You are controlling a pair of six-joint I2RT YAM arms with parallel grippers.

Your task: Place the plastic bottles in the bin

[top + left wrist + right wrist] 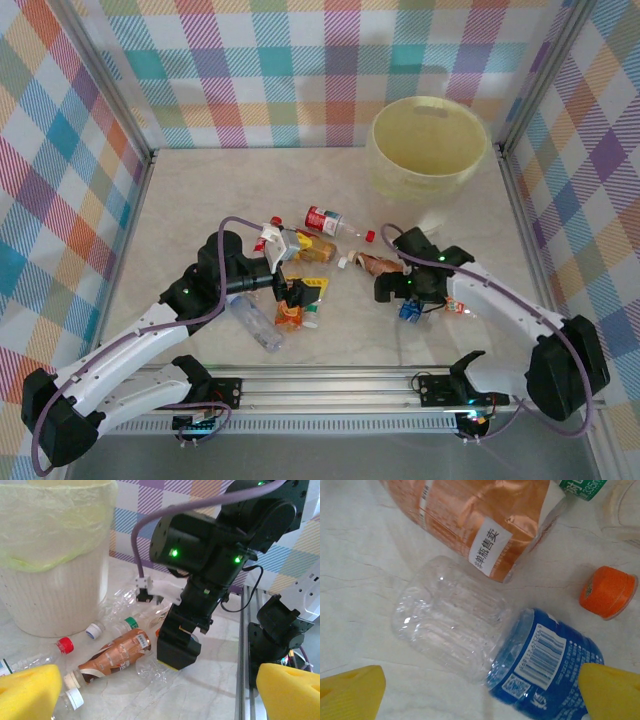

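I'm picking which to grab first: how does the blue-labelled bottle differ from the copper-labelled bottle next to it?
The blue-labelled bottle has a bare, clear, ribbed half; the copper-labelled bottle is mostly wrapped in its label. The blue-labelled bottle lies between the right gripper's open yellow fingers; the copper-labelled bottle lies beyond them. Both lie on their sides on the table.

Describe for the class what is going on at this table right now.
Two robot arms are working on moving small clear plastic bottles from the table into the large round pale yellow plastic bin. Nothing is held. The right gripper is open, its yellow pads either side of a crumpled clear bottle with a blue label lying on the table. The left gripper, also open, hovers near the scattered bottles.
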